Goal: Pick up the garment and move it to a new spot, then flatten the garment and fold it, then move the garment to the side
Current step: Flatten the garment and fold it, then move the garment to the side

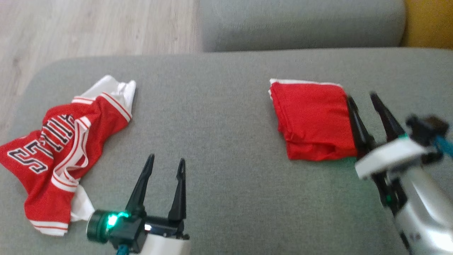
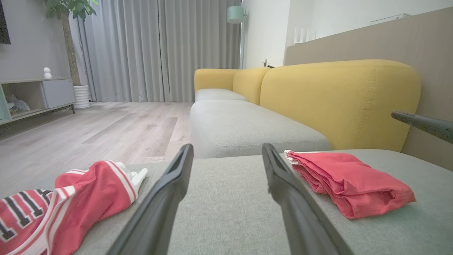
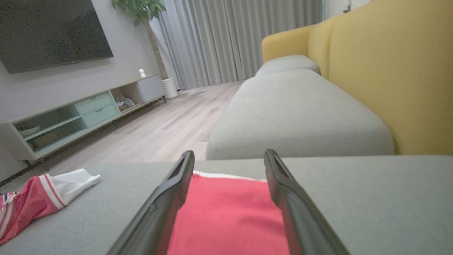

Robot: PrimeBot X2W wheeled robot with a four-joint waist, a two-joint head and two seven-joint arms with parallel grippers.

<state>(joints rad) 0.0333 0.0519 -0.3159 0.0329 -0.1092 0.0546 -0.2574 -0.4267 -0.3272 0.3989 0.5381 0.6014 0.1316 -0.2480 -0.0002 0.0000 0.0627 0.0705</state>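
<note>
1. pale wood floor (image 1: 88,24) runs beyond the seat to grey curtains (image 2: 159,49) that hang to the floor.
2. the yellow sofa back (image 2: 339,99) rises along the robot's right, past the folded piece.
3. the grey seat cushion (image 1: 226,117) carries both pieces of cloth; a second grey cushion (image 1: 300,21) adjoins its far edge.
4. a dark tv (image 3: 53,32) hangs on the wall above a low cabinet (image 3: 70,113), with a potted plant (image 3: 138,7) beside them.
5. a crumpled red and white jersey (image 1: 60,148) with lettering lies at the cushion's left end, well apart from the folded piece, with bare cushion between them.
6. the folded red garment (image 1: 315,120) lies flat on the right part of the cushion, a white edge showing at its far side.
7. the right gripper (image 1: 361,97) is at the garment's right edge with its jaws spread and holding nothing; red cloth shows between its fingers in the right wrist view.
8. the left gripper (image 1: 166,161) hangs over bare cushion between the two cloths, with its jaws wide and empty.
</note>
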